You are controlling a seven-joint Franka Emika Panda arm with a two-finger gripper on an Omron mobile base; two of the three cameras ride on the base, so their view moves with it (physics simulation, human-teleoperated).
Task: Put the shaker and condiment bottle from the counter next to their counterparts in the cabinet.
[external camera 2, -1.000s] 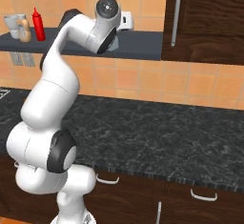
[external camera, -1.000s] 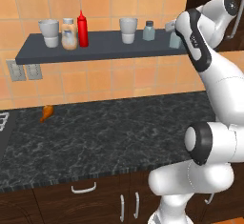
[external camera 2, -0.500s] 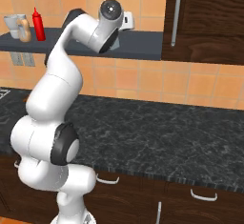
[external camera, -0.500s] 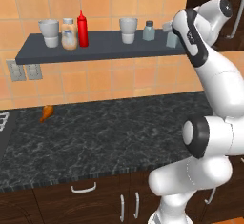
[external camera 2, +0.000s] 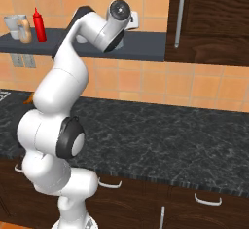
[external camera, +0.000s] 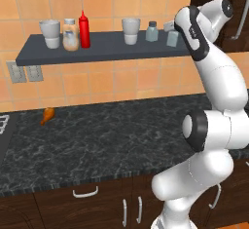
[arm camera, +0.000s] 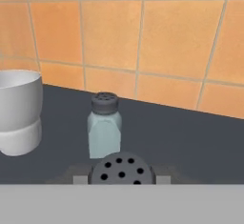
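Observation:
My gripper (arm camera: 121,179) is shut on a pale grey-green shaker (arm camera: 121,168), whose dark holed cap fills the space between the fingertips. In the left base view this shaker (external camera: 172,37) is at the right end of the slate-grey shelf (external camera: 107,49); I cannot tell whether it rests on the shelf. Its twin, the other shaker (arm camera: 105,125) (external camera: 152,31), stands just beyond it by the orange tiles. The red condiment bottle (external camera: 84,29) (external camera 2: 38,25) stands upright on the shelf's left part, right beside the orange-tinted jar (external camera: 70,33).
A white cup (arm camera: 18,111) (external camera: 130,30) stands left of the shakers, and another white cup (external camera: 50,32) sits at the shelf's left end. A small orange object (external camera: 47,115) lies on the black counter (external camera: 112,140). A dark brown cupboard (external camera 2: 209,18) borders the shelf on the right.
The hand has moved a little to the left along the shelf with the shaker in it, closer to the standing shaker. Everything else on the shelf is as before.

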